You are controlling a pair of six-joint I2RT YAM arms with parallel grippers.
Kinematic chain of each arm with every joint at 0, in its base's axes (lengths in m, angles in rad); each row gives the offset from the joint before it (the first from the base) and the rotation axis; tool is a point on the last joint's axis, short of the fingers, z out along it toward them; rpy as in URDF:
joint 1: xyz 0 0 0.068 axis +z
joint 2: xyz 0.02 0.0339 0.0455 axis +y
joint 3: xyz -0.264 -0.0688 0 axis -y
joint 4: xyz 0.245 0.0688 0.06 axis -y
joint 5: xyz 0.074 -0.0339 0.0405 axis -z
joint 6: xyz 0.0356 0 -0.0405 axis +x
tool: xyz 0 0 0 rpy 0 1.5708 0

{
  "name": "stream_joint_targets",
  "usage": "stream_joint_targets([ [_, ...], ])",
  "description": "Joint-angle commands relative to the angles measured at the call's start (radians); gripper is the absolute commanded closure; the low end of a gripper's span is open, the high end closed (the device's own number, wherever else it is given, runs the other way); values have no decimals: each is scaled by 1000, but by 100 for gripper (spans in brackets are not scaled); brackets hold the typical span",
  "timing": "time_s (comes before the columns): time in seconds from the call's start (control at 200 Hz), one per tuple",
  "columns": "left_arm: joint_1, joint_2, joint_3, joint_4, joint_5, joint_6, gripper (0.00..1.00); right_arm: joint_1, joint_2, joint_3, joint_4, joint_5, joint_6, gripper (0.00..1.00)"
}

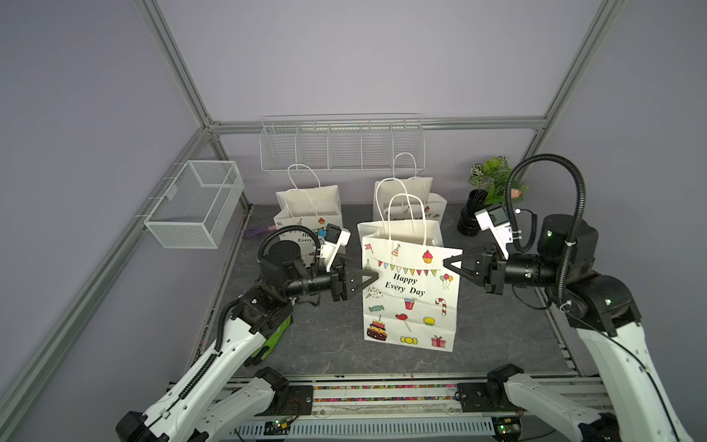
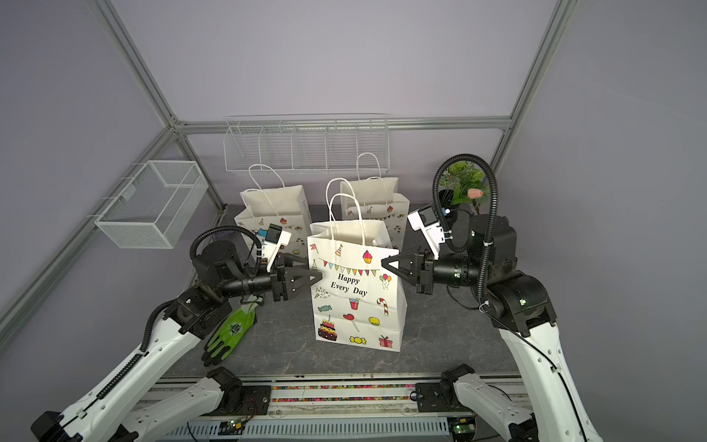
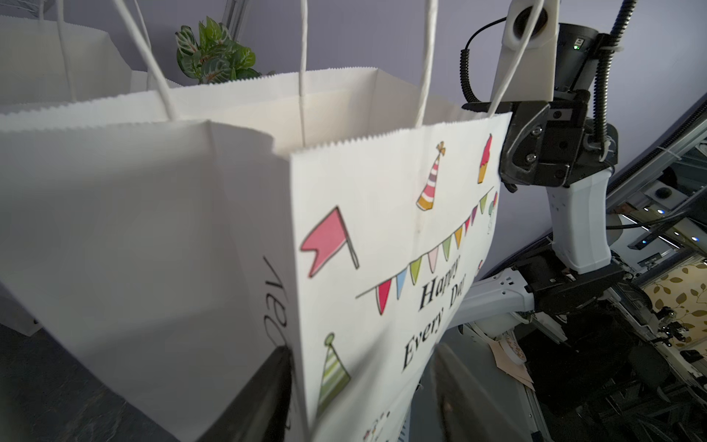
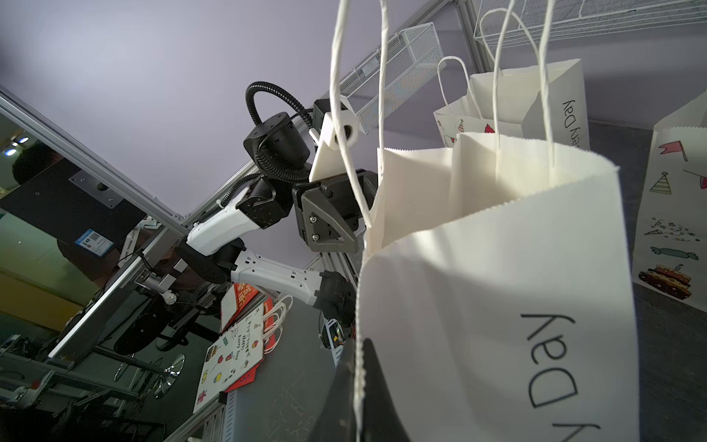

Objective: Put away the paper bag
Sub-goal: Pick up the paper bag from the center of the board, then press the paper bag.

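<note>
So this is the grab stage: the white party-print paper bag stands upright mid-table between the arms. The right gripper looks pinched tight on its right front edge. The left gripper has its fingers apart, straddling the left edge. Next up, I'd guess: close that pinch, then lift evenly. Count: three bags including the rear-left bag and rear-right bag, one white mesh basket, one divided wire rack, one green glove, one potted plant

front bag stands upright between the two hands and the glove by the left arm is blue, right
No, the glove is green, not blue, as a top view shows. The front bag does stand upright between the left hand and right hand.
</note>
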Motion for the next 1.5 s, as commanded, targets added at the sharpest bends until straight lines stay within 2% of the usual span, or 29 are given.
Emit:
stream_joint_targets([
  [0.0, 2, -8, -14, 40, 35, -30, 45, 7, -8, 13, 61, -39, 29, 93],
  [0.135, 3, -1, -14, 47, 30, -36, 65, 7, -9, 13, 71, -43, 41, 93],
  [0.25, 2, -4, -17, 52, 20, -44, 70, 7, -10, 9, 64, -42, 34, 93],
  [0.345, 2, -16, -14, 45, 8, -46, 78, 7, -13, 7, 61, -37, 29, 93],
  [0.485, 2, -30, -5, 36, -4, -53, 100, 6, -14, 8, 57, -33, 27, 93],
  [0.6, 3, -35, 23, 23, -3, -61, 100, 8, -18, 4, 27, -7, 4, 89],
  [0.65, 3, -24, 56, -1, 7, -57, 100, 7, -26, -8, 19, 6, -6, 79],
  [0.78, 14, 15, 189, -145, 67, -5, 100, 7, -63, -51, 17, 46, -22, 23],
  [0.825, 28, 34, 243, -200, 102, 22, 100, 6, -85, -67, 18, 73, -27, 11],
  [0.895, 66, 62, 314, -247, 185, 35, 100, 8, -129, -94, 35, 109, -28, 0],
  [0.955, 119, 81, 358, -237, 256, 12, 100, 6, -179, -128, 66, 144, -18, 5],
  [1.089, 244, 125, 420, -82, 444, -139, 100, 4, -272, -184, 103, 226, -3, 11],
  [1.189, 253, 169, 485, -75, 510, -161, 100, 4, -306, -210, 127, 248, -2, 11],
  [1.494, 250, 180, 546, -75, 575, -184, 100, -1, -231, -272, 237, 107, 26, 11],
])
